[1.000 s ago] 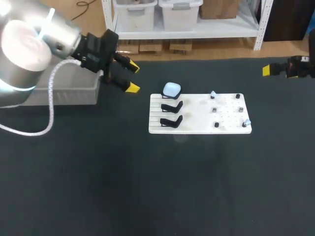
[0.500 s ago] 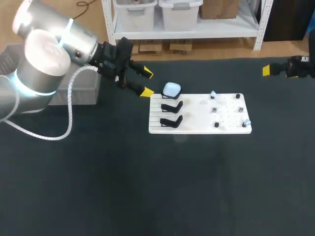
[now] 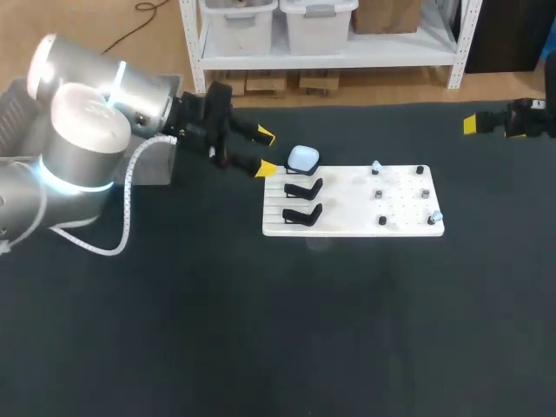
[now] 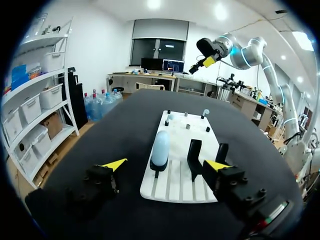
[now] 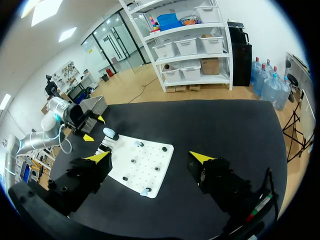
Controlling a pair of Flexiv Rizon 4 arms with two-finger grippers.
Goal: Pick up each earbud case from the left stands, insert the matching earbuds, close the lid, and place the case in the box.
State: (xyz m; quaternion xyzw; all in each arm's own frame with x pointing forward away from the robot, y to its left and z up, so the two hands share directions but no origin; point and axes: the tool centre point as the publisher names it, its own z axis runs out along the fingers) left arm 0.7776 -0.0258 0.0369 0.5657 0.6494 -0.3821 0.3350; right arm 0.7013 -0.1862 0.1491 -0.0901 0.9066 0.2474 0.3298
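My left gripper (image 3: 266,151) has swung in from 9 o'clock over the last second. Its fingers are spread wide and it now sits just short of the pale earbud case (image 3: 303,158), which stands on the farthest stand at its 3 o'clock. I judge the first pick is about to start. Two bare black stands (image 3: 302,188) share the white board (image 3: 347,224) with earbuds (image 3: 375,167) on pegs. The surface (image 3: 261,330) is dark. Far off at 2 o'clock, my right gripper (image 5: 150,156) is also open.
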